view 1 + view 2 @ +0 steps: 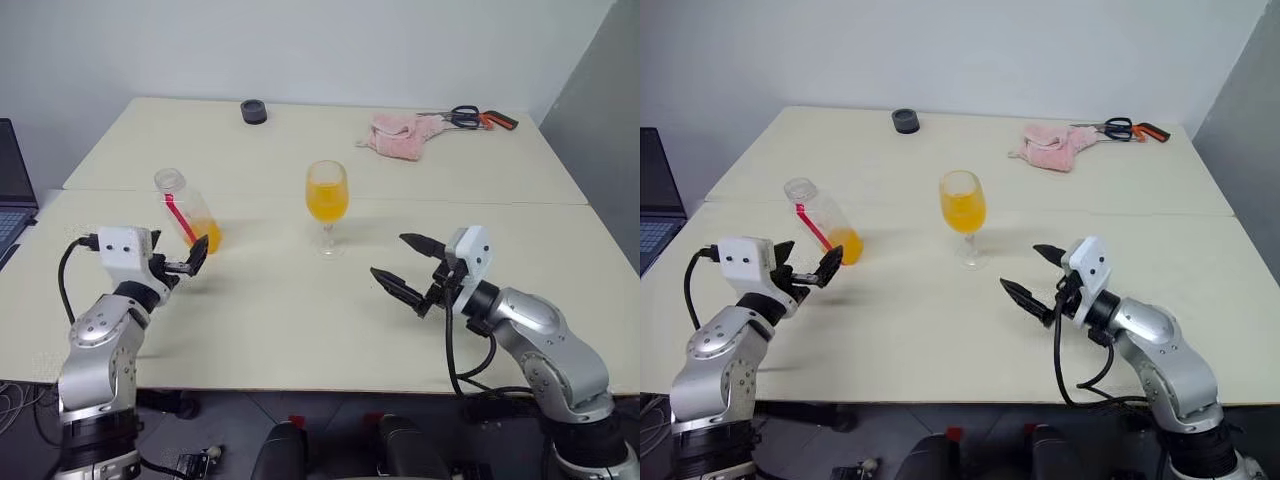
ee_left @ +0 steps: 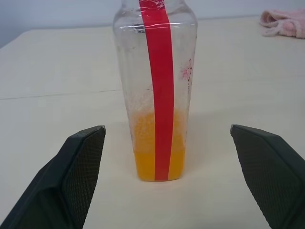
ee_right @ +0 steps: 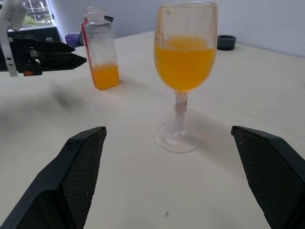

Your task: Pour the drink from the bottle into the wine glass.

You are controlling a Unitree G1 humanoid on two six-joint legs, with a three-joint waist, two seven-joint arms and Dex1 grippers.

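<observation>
holding drink [image 3: 183, 67], wine glass [image 1: 327, 205] stands half full; bottle [image 1: 188, 210] nearly drained; both grippers spread, empty.

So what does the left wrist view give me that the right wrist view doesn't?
Left wrist alone: the pink cloth at the far table edge, and a close look at the bottle's red strip. Right wrist alone: the glass about half full of drink, the black ring, and the left gripper beside the bottle. Both: the uncapped bottle standing with a little drink left, and open jaws.
</observation>
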